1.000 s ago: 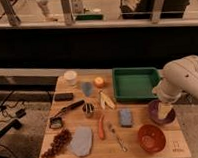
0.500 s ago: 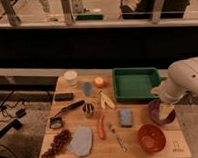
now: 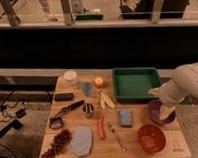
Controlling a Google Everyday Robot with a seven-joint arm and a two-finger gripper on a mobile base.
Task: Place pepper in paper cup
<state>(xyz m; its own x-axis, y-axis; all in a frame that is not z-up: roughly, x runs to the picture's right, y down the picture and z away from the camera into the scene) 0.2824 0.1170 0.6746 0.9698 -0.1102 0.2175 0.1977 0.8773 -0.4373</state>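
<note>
- Little has changed over the last second: the arm [image 3: 189,83] has shifted only slightly at the right edge of the worktop [image 3: 139,150], and nothing lying on it has moved.
- The claw [image 3: 166,112] still hangs low over the purple bowl [image 3: 155,110], well apart from the pepper. Its jaws stand wide and, as far as we can see, it carries nothing.
- The pepper [image 3: 101,127] lies flat near the middle of the worktop, towards the front. It sits between the grey-blue cloth [image 3: 81,141] and the blue sponge [image 3: 125,117], just below the small dark metal cup [image 3: 87,110].
- The paper cup [image 3: 70,77] stands upright at the far left corner, with the orange fruit [image 3: 98,82] and the green tray [image 3: 136,83] along the same back row.
- We judge the task barely begun: the reach to the pepper is not yet under way.
- The claw must first cross left past the sponge, and the cutlery [image 3: 117,137] beside the pepper leaves little room.
</note>
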